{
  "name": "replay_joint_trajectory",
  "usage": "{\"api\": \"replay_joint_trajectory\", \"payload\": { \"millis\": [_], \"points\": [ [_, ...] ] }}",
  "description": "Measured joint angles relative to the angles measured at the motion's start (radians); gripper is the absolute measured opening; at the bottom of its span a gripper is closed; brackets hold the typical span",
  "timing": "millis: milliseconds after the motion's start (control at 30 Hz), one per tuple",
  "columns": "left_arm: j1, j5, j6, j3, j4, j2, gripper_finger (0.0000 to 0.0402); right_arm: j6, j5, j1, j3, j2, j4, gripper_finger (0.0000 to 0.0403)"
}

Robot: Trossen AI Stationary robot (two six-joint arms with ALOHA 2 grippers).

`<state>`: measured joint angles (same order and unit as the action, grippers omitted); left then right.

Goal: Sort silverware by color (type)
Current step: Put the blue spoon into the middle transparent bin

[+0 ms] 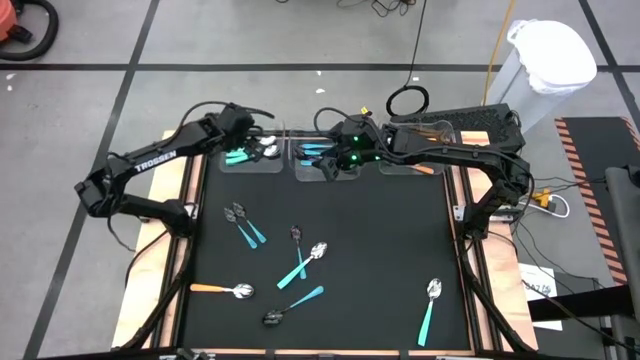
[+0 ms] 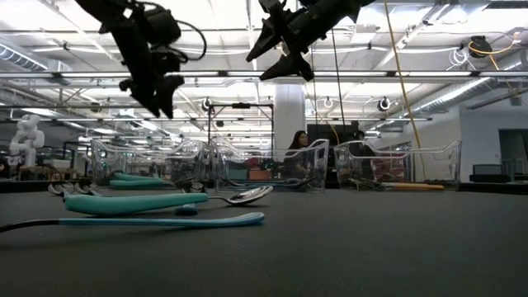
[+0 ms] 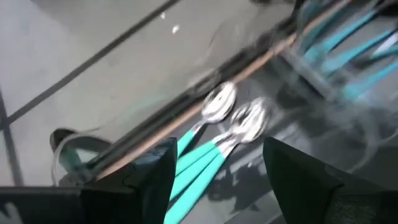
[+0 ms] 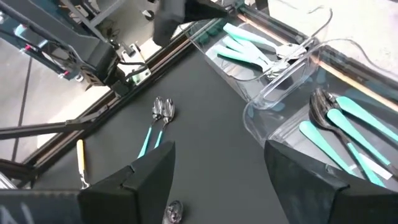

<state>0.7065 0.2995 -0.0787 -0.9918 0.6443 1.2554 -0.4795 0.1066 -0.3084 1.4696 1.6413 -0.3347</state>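
Black matting covers the desk (image 1: 390, 260), with three clear bins along its far edge. Left pincer (image 1: 262, 138) hovers over the left bin (image 1: 250, 158), fingers wide and empty, above teal spoons (image 3: 205, 162). Right pincer (image 1: 335, 160) hovers over the middle bin (image 1: 318, 165), also wide and empty. Remaining silverware (image 1: 300, 265) lies scattered on the matting.

Three bins (image 1: 338, 160) line the surface's (image 1: 390, 250) far edge, holding some silverware (image 1: 240, 155); more utensils (image 1: 300, 265) lie scattered in front.
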Motion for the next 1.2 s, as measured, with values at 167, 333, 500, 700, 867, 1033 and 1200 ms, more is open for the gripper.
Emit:
{"api": "replay_joint_trajectory", "payload": {
  "millis": [167, 333, 500, 700, 867, 1033, 1200],
  "points": [
    [-0.053, 0.047, -0.102, -0.007, 0.002, -0.089, 0.0239, -0.06, -0.004, 0.018, 0.0, 0.0, -0.003, 0.0242],
    [-0.153, 0.046, -0.175, -0.007, 0.002, -0.209, 0.0239, -0.139, -0.037, 0.082, 0.0, 0.0, -0.029, 0.0242],
    [-0.3, 0.046, -0.237, 0.004, 0.003, -0.296, 0.0239, -0.199, -0.182, 0.19, 0.0, 0.002, -0.068, 0.0242],
    [-0.51, 0.045, -0.365, 0.065, 0.001, -0.333, 0.0239, -0.33, -0.284, 0.316, 0.0, 0.012, -0.104, 0.0242],
    [-0.701, 0.046, -0.455, 0.111, -0.054, -0.334, 0.0239, -0.523, -0.342, 0.43, 0.0, 0.013, -0.285, 0.0242],
    [-0.856, 0.101, -0.516, 0.15, -0.101, -0.323, 0.0239, -0.729, -0.398, 0.558, 0.0, 0.013, -0.468, 0.0242],
    [-0.965, 0.124, -0.583, 0.193, -0.14, -0.308, 0.0239, -0.896, -0.4, 0.668, 0.0, 0.017, -0.494, 0.0242]
  ]
}}
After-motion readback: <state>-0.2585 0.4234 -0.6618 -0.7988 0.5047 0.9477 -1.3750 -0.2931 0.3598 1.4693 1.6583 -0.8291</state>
